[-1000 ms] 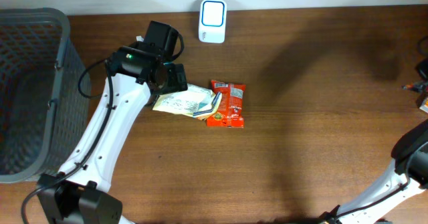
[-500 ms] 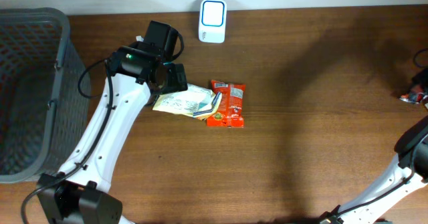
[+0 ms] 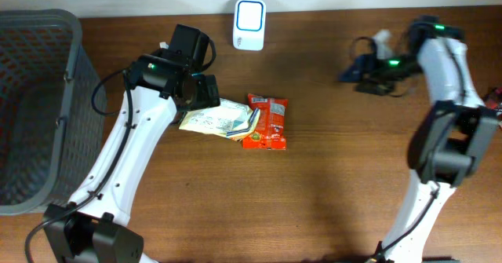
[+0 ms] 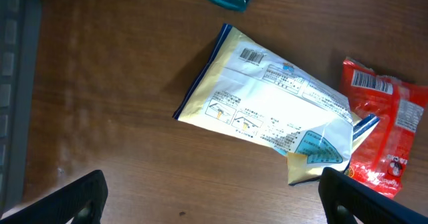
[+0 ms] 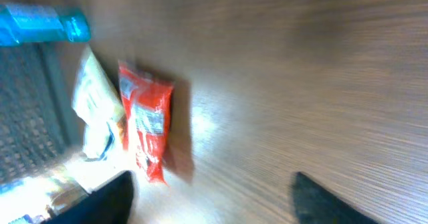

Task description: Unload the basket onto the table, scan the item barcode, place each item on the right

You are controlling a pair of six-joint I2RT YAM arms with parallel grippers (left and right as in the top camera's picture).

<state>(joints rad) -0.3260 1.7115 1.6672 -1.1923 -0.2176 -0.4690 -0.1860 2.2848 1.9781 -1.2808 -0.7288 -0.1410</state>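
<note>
Swinging in from the right edge of the brown wooden bench [image 3: 353, 184], right hand [image 3: 362, 71] now near the far edge, jaws apart; left hand [image 3: 201, 91], jaws apart, unmoved over the cream printed packet [image 4: 267, 103].

A red crinkly plastic snack packet [image 5: 144, 127] is lying on the brown wooden table [image 5: 301, 83], just beside a pale yellow flat pouch [image 5: 93, 110] on its left; a dark grey mesh basket [image 5: 27, 117] is standing further left; the right gripper's [image 5: 214, 200] dark fingertips [image 5: 110, 197] are sitting wide apart, wood showing between them.
</note>
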